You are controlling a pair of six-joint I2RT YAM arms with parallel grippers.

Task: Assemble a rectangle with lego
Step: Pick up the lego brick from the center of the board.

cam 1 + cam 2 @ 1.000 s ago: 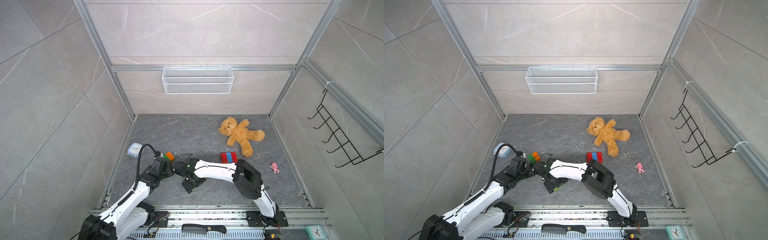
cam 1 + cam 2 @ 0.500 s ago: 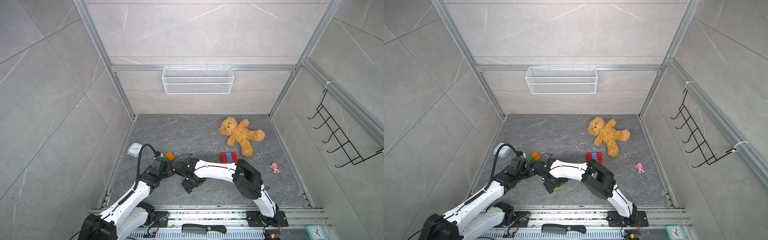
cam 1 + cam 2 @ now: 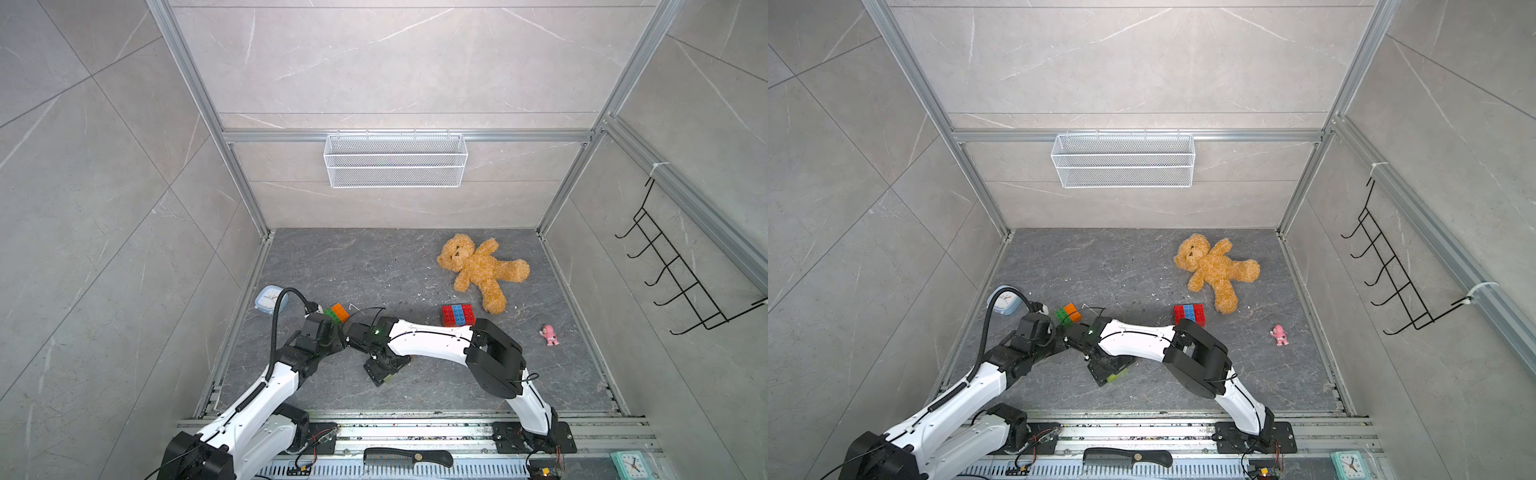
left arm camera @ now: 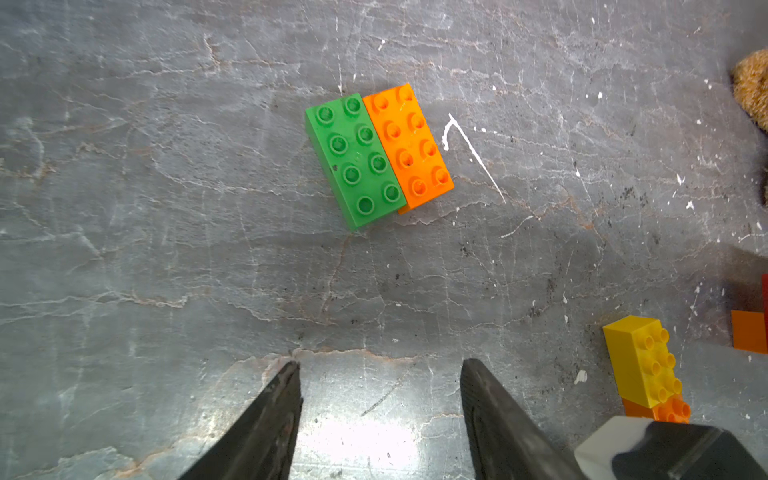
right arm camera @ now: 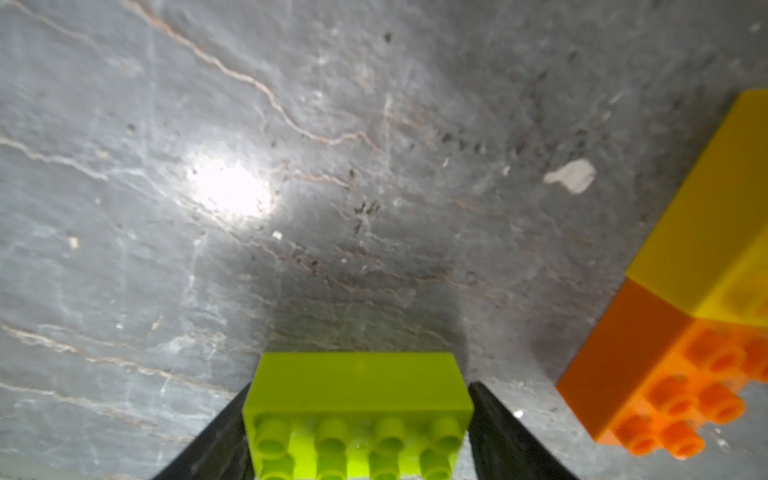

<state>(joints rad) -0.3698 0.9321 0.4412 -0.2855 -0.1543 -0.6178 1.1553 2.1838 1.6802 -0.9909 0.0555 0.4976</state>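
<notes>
My right gripper [image 5: 360,385] clamped the lime brick [image 5: 357,415]; left gripper [image 4: 381,363] gaped, empty. I judged it needed squaring against the yellow-orange stack [image 5: 648,332].

One lime brick [image 5: 357,395], two clocks [image 3: 269,297] [image 3: 629,464], one teddy [image 3: 478,268]

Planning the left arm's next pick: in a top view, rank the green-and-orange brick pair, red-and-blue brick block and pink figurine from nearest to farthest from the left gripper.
From the left gripper:
1. green-and-orange brick pair, just ahead of it.
2. red-and-blue brick block, mid-floor.
3. pink figurine, near the right wall.
</notes>
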